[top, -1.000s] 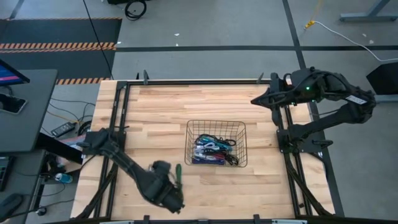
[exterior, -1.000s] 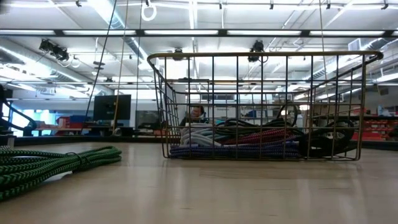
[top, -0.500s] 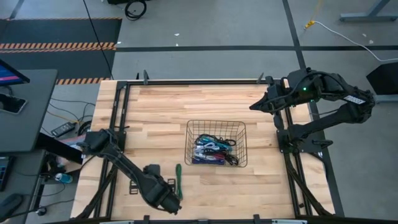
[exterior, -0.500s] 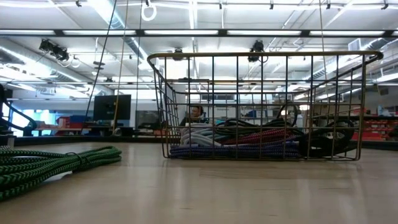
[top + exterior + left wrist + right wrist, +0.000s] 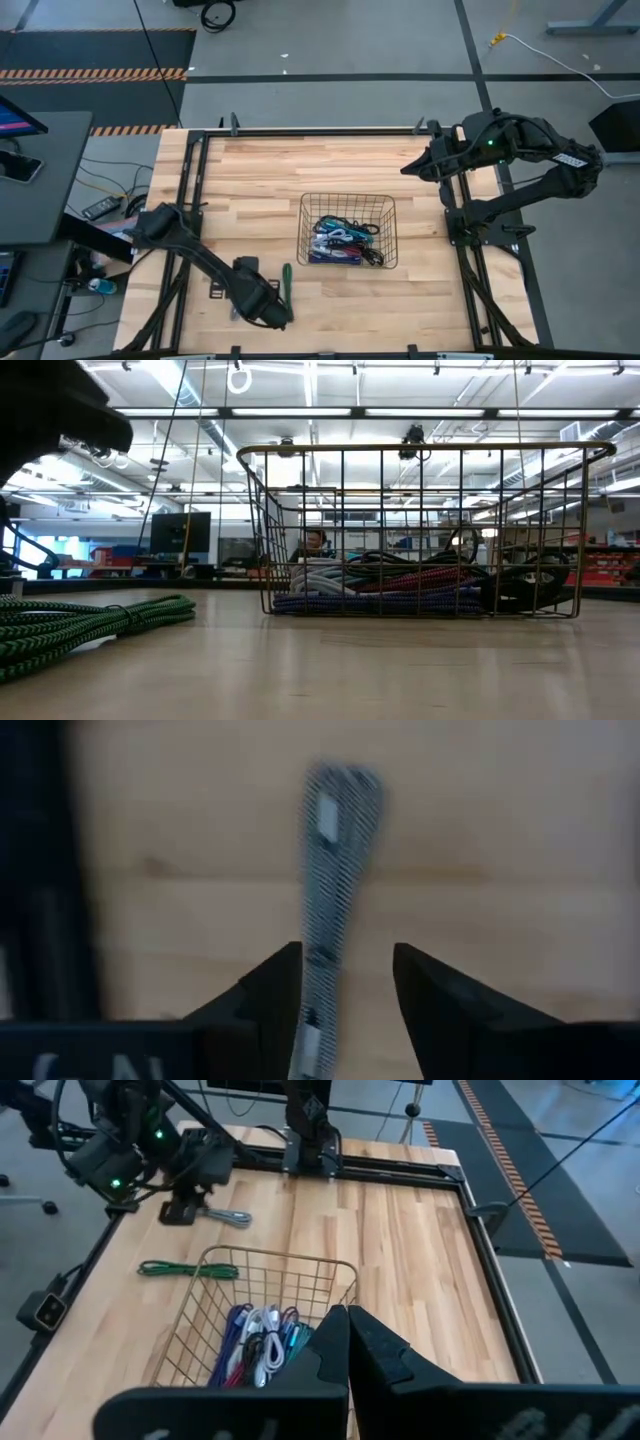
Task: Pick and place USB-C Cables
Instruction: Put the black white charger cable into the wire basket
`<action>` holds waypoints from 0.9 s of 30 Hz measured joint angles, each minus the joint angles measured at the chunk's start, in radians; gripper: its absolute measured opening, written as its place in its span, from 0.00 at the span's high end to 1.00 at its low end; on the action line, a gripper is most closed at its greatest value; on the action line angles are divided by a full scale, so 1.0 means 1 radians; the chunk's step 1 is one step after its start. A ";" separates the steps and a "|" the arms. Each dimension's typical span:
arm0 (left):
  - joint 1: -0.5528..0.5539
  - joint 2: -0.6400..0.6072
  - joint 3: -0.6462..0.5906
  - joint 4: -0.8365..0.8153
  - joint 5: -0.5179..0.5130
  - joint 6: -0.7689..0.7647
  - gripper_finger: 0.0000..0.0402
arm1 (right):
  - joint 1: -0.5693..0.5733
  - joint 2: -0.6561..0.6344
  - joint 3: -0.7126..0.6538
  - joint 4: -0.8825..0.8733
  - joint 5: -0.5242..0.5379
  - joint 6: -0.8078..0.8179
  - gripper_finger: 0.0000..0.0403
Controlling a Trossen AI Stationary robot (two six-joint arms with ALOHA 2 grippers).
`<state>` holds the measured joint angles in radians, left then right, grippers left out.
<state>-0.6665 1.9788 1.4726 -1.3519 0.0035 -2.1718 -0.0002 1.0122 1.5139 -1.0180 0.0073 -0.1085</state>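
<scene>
Low in the high view's left, the left gripper (image 5: pixel 262 312) has parted its empty fingers, coming down over a grey-white braided cable (image 5: pixel 335 880) on the table beside the green cable (image 5: pixel 286 283); right gripper (image 5: pixel 347 1342) shut, upper right

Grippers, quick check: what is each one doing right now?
Left gripper: open, holding nothing; a grey cable lies on the table between its fingers.
Right gripper: shut, empty, raised by the table's far right corner.

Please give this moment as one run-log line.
left gripper: open over grey cable on table | right gripper: shut, idle far right | green cable: outside basket | cables: in basket
</scene>
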 joint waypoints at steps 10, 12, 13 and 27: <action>0.001 -0.054 -0.222 0.271 0.057 -0.039 0.62 | -0.003 0.000 0.000 0.058 0.002 0.000 1.00; 0.000 -0.064 -0.237 0.274 0.067 -0.039 0.61 | -0.003 0.000 0.000 0.061 0.002 0.008 1.00; 0.000 -0.065 -0.241 0.279 0.071 -0.040 0.60 | -0.003 0.000 0.000 0.060 0.002 0.016 1.00; 0.008 -0.070 -0.244 0.186 0.075 -0.018 0.58 | -0.003 0.007 0.000 0.063 0.002 0.064 1.00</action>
<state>-0.6582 1.9091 1.2285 -1.1657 0.0784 -2.1902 -0.0032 1.0192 1.5135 -0.9547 0.0097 -0.0444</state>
